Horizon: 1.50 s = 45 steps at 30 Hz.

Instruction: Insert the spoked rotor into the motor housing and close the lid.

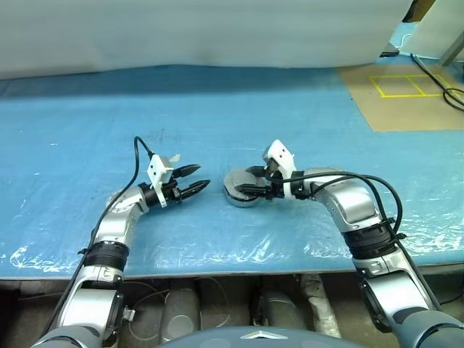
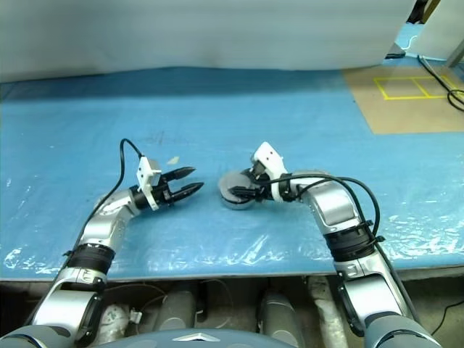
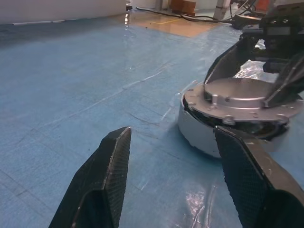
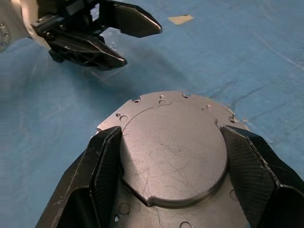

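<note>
grey metal lid (image 4: 173, 147) on motor housing (image 3: 199, 133), clasped between right pincer (image 4: 173, 156) fingers, left pincer (image 1: 194, 180) spread, just beside

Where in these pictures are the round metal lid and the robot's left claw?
the lid (image 4: 173, 152): right wrist view, raised round centre.
the left gripper (image 1: 194, 178): left eye view, gap between its two black fingertips.

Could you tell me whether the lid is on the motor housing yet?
On: the lid lies atop the motor housing, a dark gap showing beneath its rim.

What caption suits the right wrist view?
Right gripper grips the lid by its raised centre; open left gripper waits beyond.
</note>
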Tool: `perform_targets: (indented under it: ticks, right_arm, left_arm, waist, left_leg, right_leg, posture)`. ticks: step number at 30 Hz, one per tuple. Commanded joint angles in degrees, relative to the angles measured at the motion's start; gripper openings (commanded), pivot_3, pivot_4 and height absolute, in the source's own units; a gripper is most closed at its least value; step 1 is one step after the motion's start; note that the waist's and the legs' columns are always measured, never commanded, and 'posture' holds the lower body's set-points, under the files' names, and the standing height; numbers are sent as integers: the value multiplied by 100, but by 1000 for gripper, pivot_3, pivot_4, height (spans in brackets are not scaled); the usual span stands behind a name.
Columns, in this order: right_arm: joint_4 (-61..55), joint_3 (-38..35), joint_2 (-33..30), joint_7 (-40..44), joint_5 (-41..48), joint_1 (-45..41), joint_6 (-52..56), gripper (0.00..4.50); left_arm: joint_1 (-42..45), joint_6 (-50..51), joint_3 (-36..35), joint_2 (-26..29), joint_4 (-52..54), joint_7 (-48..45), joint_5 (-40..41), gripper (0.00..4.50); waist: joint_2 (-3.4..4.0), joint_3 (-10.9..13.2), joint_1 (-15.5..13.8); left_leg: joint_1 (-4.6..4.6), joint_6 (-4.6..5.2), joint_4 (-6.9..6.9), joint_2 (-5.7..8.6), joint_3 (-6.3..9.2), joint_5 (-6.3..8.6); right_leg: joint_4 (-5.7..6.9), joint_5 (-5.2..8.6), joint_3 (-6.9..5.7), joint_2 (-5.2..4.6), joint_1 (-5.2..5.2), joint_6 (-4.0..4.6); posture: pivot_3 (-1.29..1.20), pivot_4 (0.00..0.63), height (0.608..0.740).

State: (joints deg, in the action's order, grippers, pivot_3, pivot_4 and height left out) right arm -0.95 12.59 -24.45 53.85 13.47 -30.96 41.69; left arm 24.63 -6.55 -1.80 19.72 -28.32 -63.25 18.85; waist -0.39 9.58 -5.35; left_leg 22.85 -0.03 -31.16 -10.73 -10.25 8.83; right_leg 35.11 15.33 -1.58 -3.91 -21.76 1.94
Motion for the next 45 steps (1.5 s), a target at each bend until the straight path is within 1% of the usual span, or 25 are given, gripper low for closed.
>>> perform_targets:
  ticks: [1,3,6,9,14,16,19,21,23,26,29,31,35,45]
  right_arm:
    - [295,302,40,-266,-368,31,-428,2956]
    - [366,327,63,-386,-486,67,-664,2956]
    - [374,220,157,-545,-402,114,-621,2956]
    - [269,157,201,-554,-278,127,-518,2956]
    - [196,277,111,-514,-371,167,-626,2956]
    - [124,131,122,-444,-161,150,-491,2956]
    - [-188,-391,221,-262,549,-7,-80,2956]
    - [-339,-493,201,-210,712,-67,-12,2956]
    - [-478,-499,152,-164,799,-77,40,2956]
    - [-511,-283,41,-195,599,-8,-127,2956]
    - [-405,32,-143,-193,247,177,-484,2956]
    - [-304,119,-227,-151,157,309,-614,2956]
    - [-134,115,-295,-136,82,414,-762,2956]
    - [33,-48,-44,-416,157,207,-622,2956]
  left_arm:
    - [34,-72,-28,25,204,2,30,2997]
    - [16,-67,-38,40,221,6,33,2997]
    - [-27,-59,-53,65,254,9,40,2997]
    - [-57,-56,-55,75,277,14,44,2997]
    - [-51,-39,-44,63,281,26,39,2997]
    - [-35,-39,-40,57,271,24,36,2997]
    - [-4,-49,-33,51,238,13,30,2997]
    - [16,-53,-29,49,216,6,26,2997]
    - [24,-55,-25,47,212,0,25,2997]
    - [45,-56,-23,40,191,-6,23,2997]
    - [36,-56,-19,34,204,-2,22,2997]
    - [3,-43,-16,33,247,-3,30,2997]
    - [-31,-24,-19,41,288,-3,39,2997]
    - [-51,-6,-21,55,316,5,36,2997]
  waist:
    - [0,0,-1]
    - [0,0,0]
    - [0,0,-2]
    - [0,0,-4]
    - [0,0,-6]
    - [0,0,-6]
    - [1,1,-14]
    - [2,1,-15]
    - [2,1,-13]
    - [2,1,-14]
    - [2,2,-15]
    - [2,2,-16]
    - [2,2,-11]
    - [2,1,-12]
  left_leg:
    - [-1,0,-5,0,0,0]
    - [-1,0,-11,0,-1,0]
    - [-5,0,-16,0,-1,0]
    - [-8,1,-21,0,-2,-1]
    - [-8,2,-26,0,-2,-1]
    - [-8,1,-26,0,-2,-1]
    - [-6,2,-26,0,-2,-1]
    - [4,2,-26,0,-2,-2]
    - [37,3,-35,0,-2,-3]
    - [50,3,-37,-1,-2,-3]
    - [51,3,-40,0,-2,-2]
    - [49,3,-42,0,-2,-2]
    - [39,3,-44,-2,-2,-2]
    - [35,4,-62,-5,-1,-2]
  right_leg:
    - [4,6,1,-1,0,11]
    - [10,12,3,-1,0,21]
    - [22,13,6,-2,0,23]
    - [30,14,9,-2,0,24]
    - [32,14,10,-2,0,24]
    - [32,14,10,-2,0,24]
    - [32,14,10,-2,-1,24]
    - [32,13,10,-2,-12,24]
    - [50,3,10,-1,-45,8]
    - [60,2,9,0,-62,5]
    - [60,1,9,-1,-61,5]
    - [60,2,9,-1,-58,5]
    - [62,2,10,-1,-50,6]
    - [70,14,10,-1,-42,28]
  posture:
    - [0,150,740]
    - [0,150,740]
    - [0,150,740]
    - [0,150,740]
    - [0,150,740]
    - [0,150,740]
    - [0,150,740]
    - [0,150,740]
    - [0,150,740]
    - [0,150,740]
    - [0,150,740]
    - [0,150,740]
    - [0,150,740]
    - [0,150,740]
